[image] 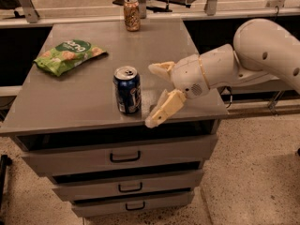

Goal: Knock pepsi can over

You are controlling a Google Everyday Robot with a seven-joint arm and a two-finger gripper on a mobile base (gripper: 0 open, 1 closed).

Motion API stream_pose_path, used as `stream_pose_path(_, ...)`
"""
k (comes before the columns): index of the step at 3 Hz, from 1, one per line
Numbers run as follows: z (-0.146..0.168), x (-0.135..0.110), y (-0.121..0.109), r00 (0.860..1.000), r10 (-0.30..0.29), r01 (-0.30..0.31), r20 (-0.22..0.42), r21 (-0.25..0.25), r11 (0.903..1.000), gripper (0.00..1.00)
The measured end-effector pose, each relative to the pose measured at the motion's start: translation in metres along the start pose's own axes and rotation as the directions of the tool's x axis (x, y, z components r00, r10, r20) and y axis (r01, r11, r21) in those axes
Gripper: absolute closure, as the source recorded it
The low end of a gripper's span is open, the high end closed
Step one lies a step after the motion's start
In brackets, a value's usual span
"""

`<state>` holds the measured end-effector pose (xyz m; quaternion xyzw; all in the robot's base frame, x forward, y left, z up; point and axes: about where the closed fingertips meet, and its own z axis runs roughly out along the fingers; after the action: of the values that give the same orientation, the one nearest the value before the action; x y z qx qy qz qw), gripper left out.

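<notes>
So the cream two-finger gripper (150, 96) hangs at the front edge of the grey metal drawer cabinet (70, 102), fingers (166, 109) spread wide, gripping nothing. The small dark blue pepsi can (127, 90) stands upright just off its fingertips. My worry: a low, slow nudge just slides it, or tips it off the front edge. The green snack bag (68, 55) and orange-tan patterned can (131, 14) sit well beyond, probably safe.

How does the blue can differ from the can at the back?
The pepsi can is dark blue; the far can is orange-tan. The pepsi can stands near the front edge, beside the open hand; the far can stands at the back edge, away from it. Both are upright.
</notes>
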<state>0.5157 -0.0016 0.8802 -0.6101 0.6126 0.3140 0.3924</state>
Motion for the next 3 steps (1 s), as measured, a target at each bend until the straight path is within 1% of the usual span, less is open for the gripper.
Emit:
stream_pose_path(1,0.017,-0.001,-0.021,0.996,0.022,-0.027,0.092,0.06,0.9978,0.0)
stream_pose_path(2,0.036,-0.006,-0.038,0.981,0.061,-0.082,0.186,0.105,0.9911,0.0)
stream_pose_path(3,0.052,-0.024,-0.061,0.957,0.103,-0.145,0.272,0.138,0.9798,0.0)
